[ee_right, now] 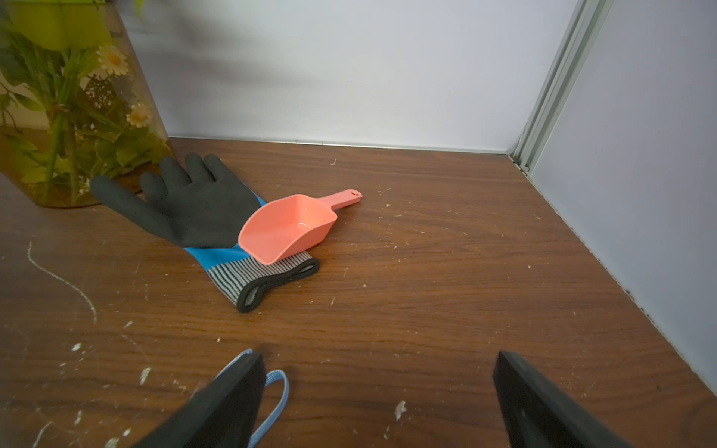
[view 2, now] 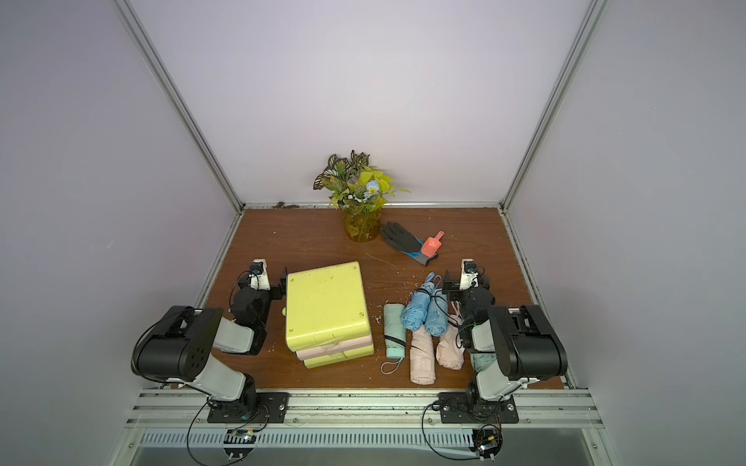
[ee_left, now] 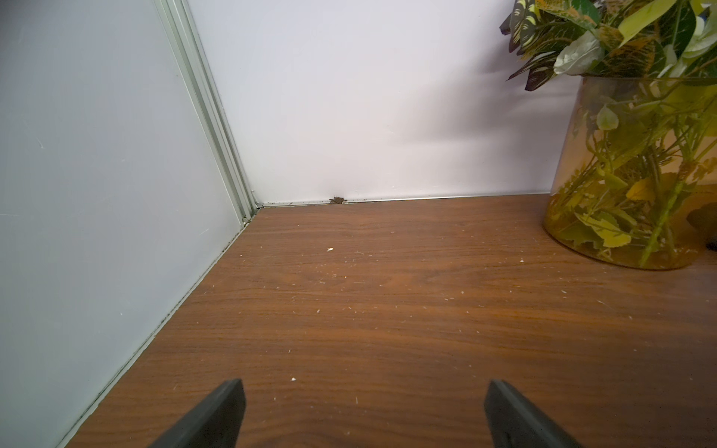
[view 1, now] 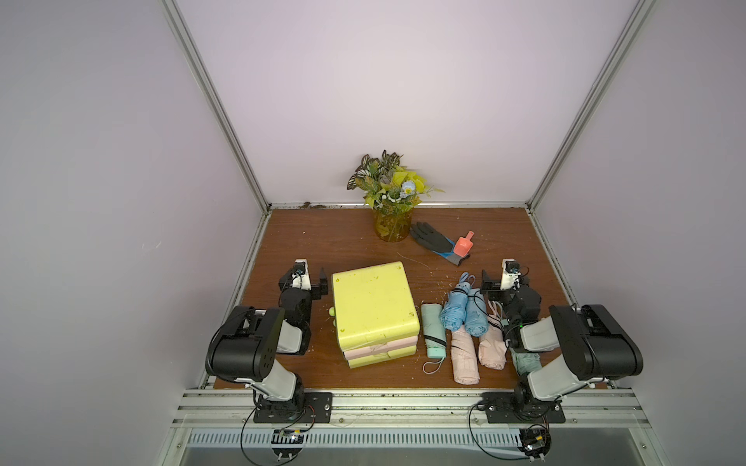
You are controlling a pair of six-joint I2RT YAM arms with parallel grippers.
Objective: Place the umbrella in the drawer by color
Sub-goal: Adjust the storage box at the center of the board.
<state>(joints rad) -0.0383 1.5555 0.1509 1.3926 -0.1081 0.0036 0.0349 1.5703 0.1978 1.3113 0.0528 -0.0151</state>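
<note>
Logged a three-tier drawer unit (view 1: 373, 306) left of centre on the tabletop (view 1: 323, 242): yellow-green on top, pink in the middle, yellow at the bottom, tiers roughly flush.

Counted the umbrellas, all folded, all lying on the tabletop right of the unit:
- mint umbrella (view 1: 434, 335) nearest the unit, just beside it, wrist cord trailing toward the front edge
- two blue umbrellas (view 1: 454, 312) side by side, touching, laid over the far ends of the pink ones
- two pink umbrellas (view 1: 465, 359) nearer the front
- another mint bundle (view 1: 527, 363) mostly hidden under the right arm; cannot tell much more of it

Checked the left claw (ee_left: 362, 399): jaws spread wide, only bare tabletop between them, nothing gripped. Placed it, from both top views, just beside the drawer unit's far corner on the left-arm side.

Checked the right claw (ee_right: 378, 372): jaws likewise spread wide, nothing gripped. Noted a blue strap loop (ee_right: 281, 388) lying by one finger; cannot tell whether touching. Placed it, from both top views, just past the handle ends of the blue umbrellas.

Noted at the back wall an amber vase (view 1: 391, 228) of leaves and flowers. Beside it, a black and blue glove (view 1: 432, 238) lying flat, fingertips toward the vase. Across the glove's cuff, a coral scoop (view 1: 463, 244), handle pointing away from the vase.
</note>
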